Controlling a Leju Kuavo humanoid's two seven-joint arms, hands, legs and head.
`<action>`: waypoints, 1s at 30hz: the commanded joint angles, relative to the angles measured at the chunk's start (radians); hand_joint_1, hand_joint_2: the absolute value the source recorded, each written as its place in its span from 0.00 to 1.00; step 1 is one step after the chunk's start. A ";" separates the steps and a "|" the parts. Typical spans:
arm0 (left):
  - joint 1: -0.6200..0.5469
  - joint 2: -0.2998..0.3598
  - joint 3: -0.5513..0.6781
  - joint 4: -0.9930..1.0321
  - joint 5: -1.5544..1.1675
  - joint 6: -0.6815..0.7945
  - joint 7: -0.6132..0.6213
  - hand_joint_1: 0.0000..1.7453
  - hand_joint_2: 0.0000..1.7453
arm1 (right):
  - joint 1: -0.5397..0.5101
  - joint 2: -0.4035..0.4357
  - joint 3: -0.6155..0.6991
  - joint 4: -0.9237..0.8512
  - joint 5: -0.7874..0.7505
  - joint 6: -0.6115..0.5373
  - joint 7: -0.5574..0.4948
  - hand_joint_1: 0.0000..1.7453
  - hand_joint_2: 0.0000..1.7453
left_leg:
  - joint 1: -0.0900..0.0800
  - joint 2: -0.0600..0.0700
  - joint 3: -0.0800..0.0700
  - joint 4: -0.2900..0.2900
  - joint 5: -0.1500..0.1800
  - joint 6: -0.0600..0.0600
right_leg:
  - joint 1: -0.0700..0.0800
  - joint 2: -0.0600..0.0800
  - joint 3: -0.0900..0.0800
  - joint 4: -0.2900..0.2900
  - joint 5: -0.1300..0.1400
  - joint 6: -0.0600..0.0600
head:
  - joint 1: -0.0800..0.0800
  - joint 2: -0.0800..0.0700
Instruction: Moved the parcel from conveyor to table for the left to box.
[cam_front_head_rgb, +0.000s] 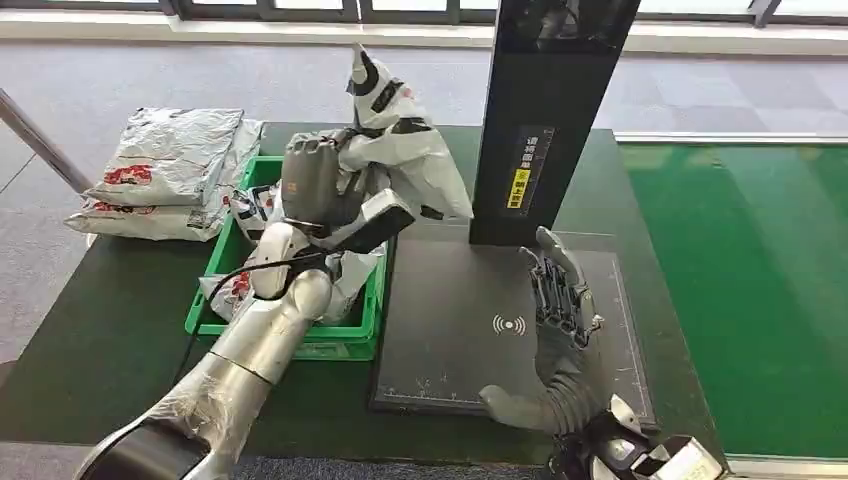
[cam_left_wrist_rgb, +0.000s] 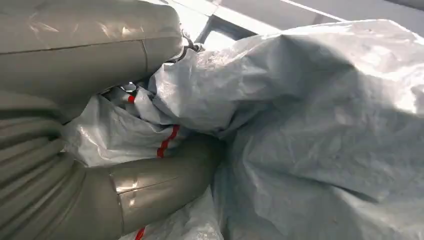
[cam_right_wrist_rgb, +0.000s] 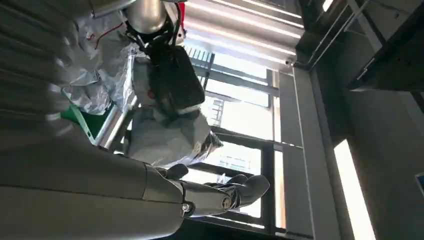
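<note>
left hand (cam_front_head_rgb: 318, 180): gripping white parcel (cam_front_head_rgb: 405, 150), lifted above green bin (cam_front_head_rgb: 290, 335)
parcel: bulk just past the fingers, top corner sticking up
left wrist view: thumb (cam_left_wrist_rgb: 155, 187) pressed into crumpled plastic, red stripe (cam_left_wrist_rgb: 167, 141) beside it
right hand (cam_front_head_rgb: 560, 300): holding nothing, fingers apart, upright over black scan pad (cam_front_head_rgb: 450, 330)
right wrist view: parcel (cam_right_wrist_rgb: 170, 140) seen from below against windows
left of bin: stacked silver bags (cam_front_head_rgb: 170, 170)

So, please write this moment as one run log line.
left hand: holds parcel above green bin | right hand: open over scan pad
</note>
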 joint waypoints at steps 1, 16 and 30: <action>-0.079 0.077 0.254 0.298 -0.057 -0.025 0.002 1.00 1.00 | 0.045 -0.017 -0.036 -0.046 0.026 -0.007 0.003 0.00 1.00 | 0.000 0.003 0.006 -0.004 0.000 -0.001 | 0.000 0.003 0.004 -0.003 0.000 -0.001 | 0.000 0.000; -0.055 0.089 0.260 0.524 -0.187 -0.180 0.131 1.00 1.00 | 0.026 -0.017 -0.052 -0.022 0.031 0.016 0.003 0.00 1.00 | 0.000 0.001 0.003 -0.001 -0.001 -0.001 | 0.001 0.000 0.003 -0.002 -0.001 -0.002 | 0.000 0.000; 0.059 0.132 0.273 0.607 -0.302 -0.284 0.227 0.67 1.00 | -0.012 -0.044 -0.038 0.024 0.027 0.010 0.003 0.00 1.00 | 0.000 0.005 0.011 -0.006 -0.002 -0.001 | 0.000 0.004 0.009 -0.005 -0.001 -0.002 | 0.000 0.000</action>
